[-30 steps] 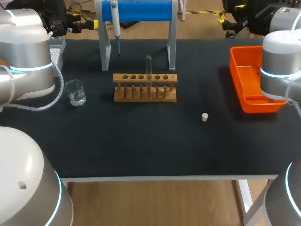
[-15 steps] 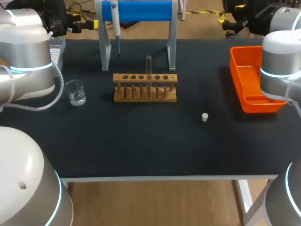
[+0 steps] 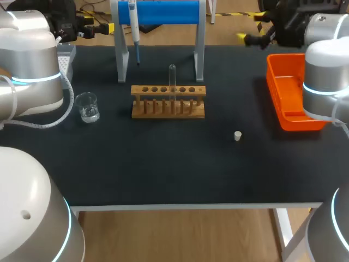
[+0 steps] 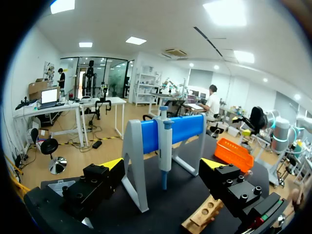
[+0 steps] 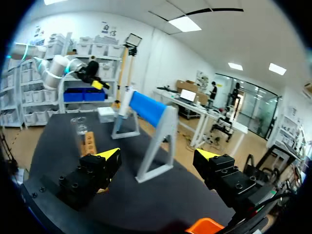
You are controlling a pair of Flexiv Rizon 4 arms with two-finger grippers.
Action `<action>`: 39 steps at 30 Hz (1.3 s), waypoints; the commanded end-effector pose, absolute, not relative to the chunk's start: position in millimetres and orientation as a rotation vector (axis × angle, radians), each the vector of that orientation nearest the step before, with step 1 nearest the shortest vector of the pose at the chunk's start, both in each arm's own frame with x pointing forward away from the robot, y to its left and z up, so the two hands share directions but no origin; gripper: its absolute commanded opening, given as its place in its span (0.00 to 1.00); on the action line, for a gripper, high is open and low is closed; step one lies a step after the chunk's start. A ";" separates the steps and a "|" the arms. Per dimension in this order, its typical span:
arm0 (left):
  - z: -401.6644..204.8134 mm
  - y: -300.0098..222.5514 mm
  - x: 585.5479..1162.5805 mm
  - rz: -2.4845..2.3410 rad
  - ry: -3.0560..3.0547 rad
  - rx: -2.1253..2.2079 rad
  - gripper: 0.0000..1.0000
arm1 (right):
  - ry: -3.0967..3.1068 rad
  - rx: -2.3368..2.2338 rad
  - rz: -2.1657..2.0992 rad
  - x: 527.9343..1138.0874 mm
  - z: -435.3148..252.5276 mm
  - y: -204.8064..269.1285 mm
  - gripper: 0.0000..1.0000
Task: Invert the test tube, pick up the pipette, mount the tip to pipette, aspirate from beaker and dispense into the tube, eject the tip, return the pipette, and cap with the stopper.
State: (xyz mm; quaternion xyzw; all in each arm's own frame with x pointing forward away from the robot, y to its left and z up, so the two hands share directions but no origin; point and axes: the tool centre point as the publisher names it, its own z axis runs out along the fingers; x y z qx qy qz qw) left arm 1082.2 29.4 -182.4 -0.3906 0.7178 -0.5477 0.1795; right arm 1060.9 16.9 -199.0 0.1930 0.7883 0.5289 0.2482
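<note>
Since the earlier frames the right gripper point(image 3: 253, 26) had swung inward at the table's far edge, away from above the tray point(image 3: 283, 103) and toward the stand point(image 3: 158, 12). Nothing else on the table had shifted.

Jaws: both grippers stood wide open and empty. The left gripper point(image 4: 162, 165) hung at the far left, pointed at the stand, with the pipette point(image 3: 132, 22) ahead of it and well clear of its fingers.

Task items:
- The tube point(image 3: 172, 76) stood upright in the rack point(image 3: 168, 101), toward the rack's right half. Its top end looked rounded, which suggests it sat mouth down, but this could not be confirmed.
- The pipette hung from the left part of the stand, tip down.
- The beaker point(image 3: 87, 106) sat left of the rack, well apart from it.
- The stopper point(image 3: 238, 136) lay alone on the mat, right of and nearer than the rack.

Assessment: the task was at its first step, inverting the tube, with nothing yet grasped. The next move would call for the right gripper to come in from the right of the rack, close on the tube's exposed upper length, and lift it straight up before turning it, keeping clear of the stand's right leg close behind
</note>
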 end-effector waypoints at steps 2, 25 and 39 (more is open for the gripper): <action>-181.8 30.0 1083.7 -1.549 2.035 -1.105 1.00 | 2.170 0.411 1.551 1020.8 -214.8 31.0 1.00; -181.8 30.0 1083.7 -1.549 2.035 -1.105 1.00 | 2.242 0.111 1.934 931.6 -254.2 120.7 1.00; -181.8 30.0 1083.7 -1.549 2.035 -1.105 1.00 | 2.240 0.101 1.945 931.5 -253.1 121.8 1.00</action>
